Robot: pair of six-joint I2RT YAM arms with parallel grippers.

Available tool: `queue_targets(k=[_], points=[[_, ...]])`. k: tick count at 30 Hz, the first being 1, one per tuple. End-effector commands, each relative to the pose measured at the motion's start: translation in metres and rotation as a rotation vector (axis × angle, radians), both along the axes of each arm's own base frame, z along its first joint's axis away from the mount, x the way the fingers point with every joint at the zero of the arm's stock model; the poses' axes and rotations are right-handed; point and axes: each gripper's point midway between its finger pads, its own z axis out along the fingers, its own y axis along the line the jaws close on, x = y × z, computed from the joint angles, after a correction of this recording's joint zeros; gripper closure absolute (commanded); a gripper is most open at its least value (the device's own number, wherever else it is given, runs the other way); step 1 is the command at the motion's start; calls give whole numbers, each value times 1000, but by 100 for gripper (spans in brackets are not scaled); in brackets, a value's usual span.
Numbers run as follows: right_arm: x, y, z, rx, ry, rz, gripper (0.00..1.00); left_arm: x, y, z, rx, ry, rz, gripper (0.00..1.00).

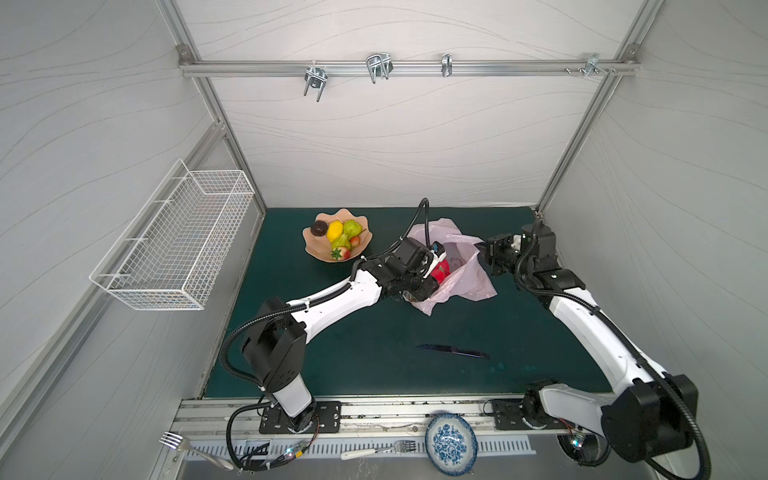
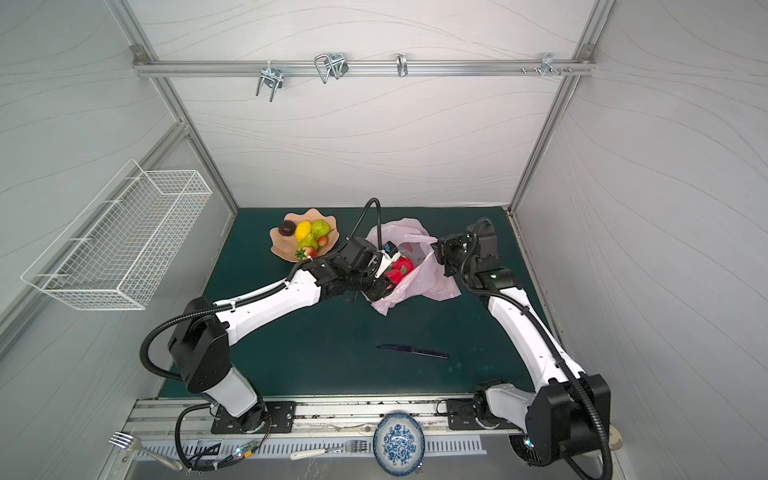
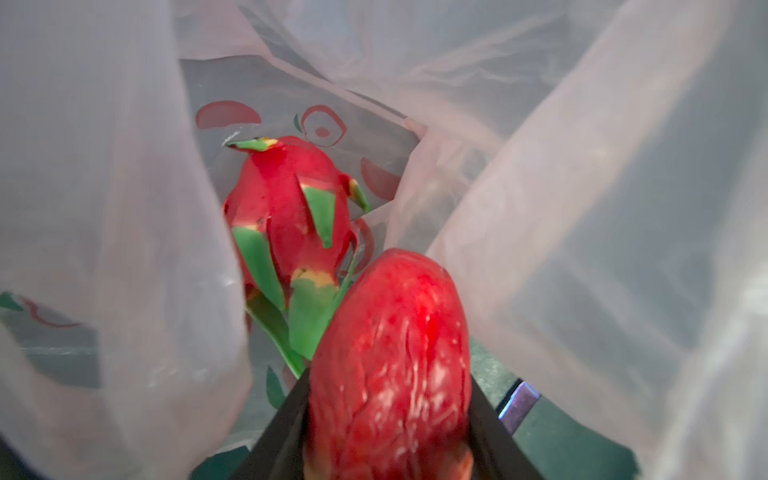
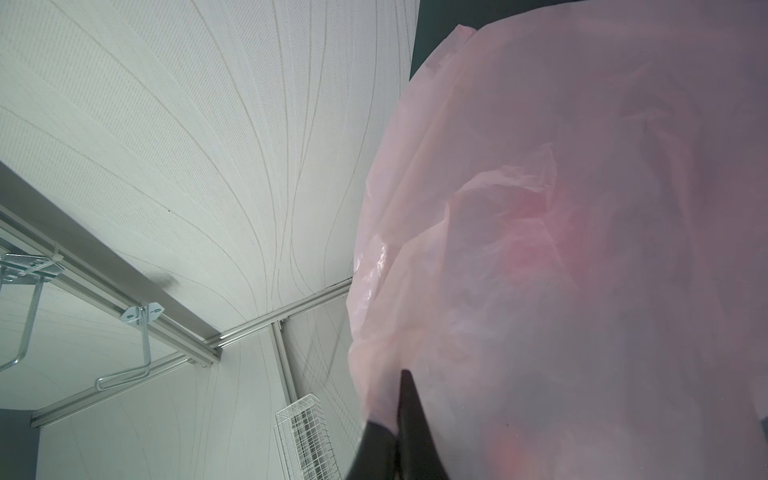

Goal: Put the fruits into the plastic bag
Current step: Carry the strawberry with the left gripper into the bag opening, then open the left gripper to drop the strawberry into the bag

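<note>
Left side: my left gripper point(image 3: 388, 399) is closed on a red toy fruit point(image 3: 390, 340), with a black finger point(image 3: 278, 436) on either flank of it. The grip is inside the mouth of the plastic bag point(image 3: 104, 216). Just beyond the held fruit, a red-green dragon fruit point(image 3: 291, 216) lies on the bag's floor; whether the two touch I cannot tell.

Right side: my right gripper point(image 4: 401, 415) is clamped shut on a fold of the bag's rim, holding that edge up off the green mat point(image 1: 353, 332).

In both top views the bag sits between my arms. To its left, apart from it, the peach scalloped bowl point(image 1: 312, 247) holds a dark brown round fruit point(image 1: 319, 228), a lemon point(image 1: 335, 231), green pears point(image 1: 352, 228) and a strawberry point(image 1: 340, 252). A dark knife point(image 1: 453, 351) lies on the mat, well apart from the bag.
</note>
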Motion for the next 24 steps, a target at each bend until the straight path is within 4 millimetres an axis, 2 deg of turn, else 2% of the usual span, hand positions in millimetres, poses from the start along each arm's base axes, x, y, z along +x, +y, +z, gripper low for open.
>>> queue_targets(k=[1, 4, 8, 11, 17, 21, 24], points=[[2, 4, 9, 6, -10, -5, 100, 12, -12, 1, -54, 4, 56, 78], [1, 7, 10, 5, -12, 2, 100, 27, -15, -10, -27, 17, 89, 78], [-1, 10, 11, 4, -16, 9, 100, 53, -17, -16, -15, 21, 130, 77], [-3, 13, 13, 2, -20, 12, 100, 64, -24, -15, -39, 38, 110, 73], [-5, 10, 9, -11, -10, 2, 100, 50, -55, -12, -111, 92, -50, 61], [-5, 10, 8, -14, -9, -2, 100, 31, -73, -16, -141, 167, -139, 43], [-4, 8, 9, -18, -11, -10, 100, 24, -77, -17, -155, 206, -155, 32]])
